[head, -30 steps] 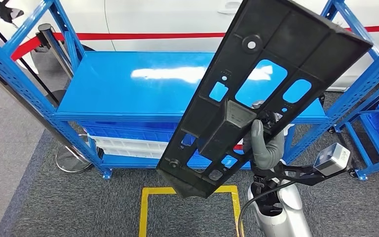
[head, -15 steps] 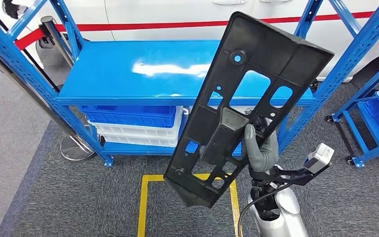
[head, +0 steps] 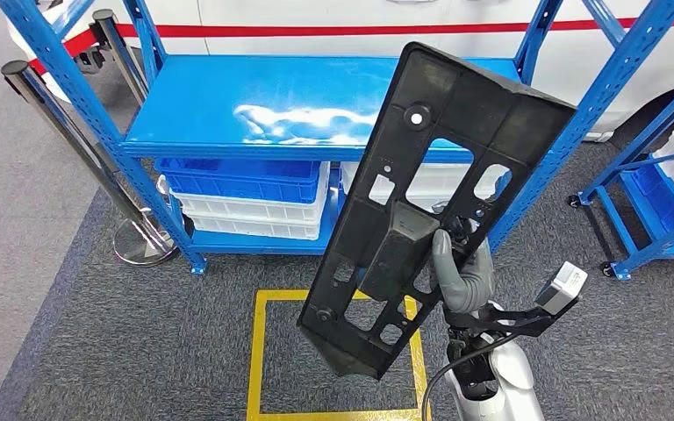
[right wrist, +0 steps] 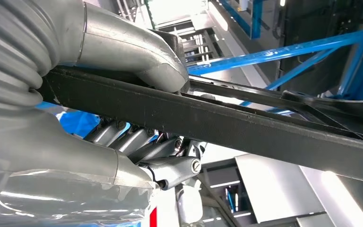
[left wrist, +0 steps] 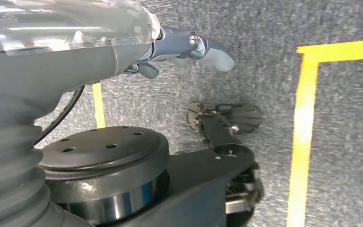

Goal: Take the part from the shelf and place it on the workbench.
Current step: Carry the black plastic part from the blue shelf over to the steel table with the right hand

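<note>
Gripping with my right hand (head: 462, 279), I held the part (head: 434, 189), a long black plastic panel with cut-out windows, thumb on its face and fingers (right wrist: 137, 142) wrapped behind its edge. It hung tilted in the air in front of me, clear of the shelf (head: 263, 110), its upper end over the blue shelf's front right corner and its lower end above the yellow floor square (head: 255, 360). I judged the pick done and the carry to the workbench under way; no workbench was in sight. Holding the panel near its middle, beside the raised block, likely kept its long ends balanced, and the tilt kept it away from the shelf's uprights. Under the shelf's top board sat stacked crates (head: 244, 189), blue over white, near the front edge. From above I saw the whole panel and my thumb, but not the fingers behind; the right wrist camera showed the panel's edge (right wrist: 246, 125) pinched between thumb and fingers. My left hand (left wrist: 189, 47) hung over grey carpet with nothing in it, its fingers stretched out open.
</note>
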`<action>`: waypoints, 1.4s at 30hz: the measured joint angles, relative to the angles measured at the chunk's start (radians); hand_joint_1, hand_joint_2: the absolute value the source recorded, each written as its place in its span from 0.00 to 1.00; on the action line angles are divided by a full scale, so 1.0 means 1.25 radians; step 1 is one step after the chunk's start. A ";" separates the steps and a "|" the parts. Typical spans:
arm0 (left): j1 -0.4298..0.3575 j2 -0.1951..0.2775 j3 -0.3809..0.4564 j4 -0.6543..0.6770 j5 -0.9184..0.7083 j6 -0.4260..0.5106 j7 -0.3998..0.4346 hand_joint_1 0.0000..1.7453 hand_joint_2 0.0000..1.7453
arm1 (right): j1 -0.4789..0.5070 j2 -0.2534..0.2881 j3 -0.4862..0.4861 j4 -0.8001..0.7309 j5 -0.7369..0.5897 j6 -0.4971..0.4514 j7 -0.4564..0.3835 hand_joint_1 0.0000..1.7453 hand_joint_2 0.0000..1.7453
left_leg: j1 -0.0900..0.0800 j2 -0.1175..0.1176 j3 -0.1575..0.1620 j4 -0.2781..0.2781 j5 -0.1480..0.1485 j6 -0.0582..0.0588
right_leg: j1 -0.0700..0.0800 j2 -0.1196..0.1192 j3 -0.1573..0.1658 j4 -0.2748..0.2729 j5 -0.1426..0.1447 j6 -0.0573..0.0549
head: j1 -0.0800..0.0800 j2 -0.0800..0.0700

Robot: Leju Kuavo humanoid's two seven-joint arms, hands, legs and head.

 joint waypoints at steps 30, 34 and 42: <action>0.006 0.000 0.000 -0.001 0.002 0.007 -0.005 0.00 1.00 | -0.009 0.035 -0.015 0.024 0.015 0.016 0.012 1.00 1.00 | 0.002 0.035 0.075 -0.017 -0.051 -0.002 | 0.000 0.002 -0.031 -0.028 0.005 -0.002 | 0.002 0.000; 0.004 0.000 0.000 -0.001 0.002 0.015 -0.005 0.00 1.00 | -0.015 0.035 -0.015 0.029 0.015 0.021 0.012 1.00 1.00 | -0.003 0.058 0.056 0.011 -0.056 -0.017 | 0.005 -0.046 0.067 -0.179 0.029 -0.016 | 0.001 0.000; 0.007 0.000 0.000 -0.001 0.003 0.018 -0.008 0.00 1.00 | -0.024 0.035 -0.015 0.036 0.016 0.025 0.010 1.00 1.00 | 0.007 0.004 -0.021 0.194 -0.162 -0.046 | 0.006 0.006 0.048 -0.185 0.051 -0.054 | 0.000 0.000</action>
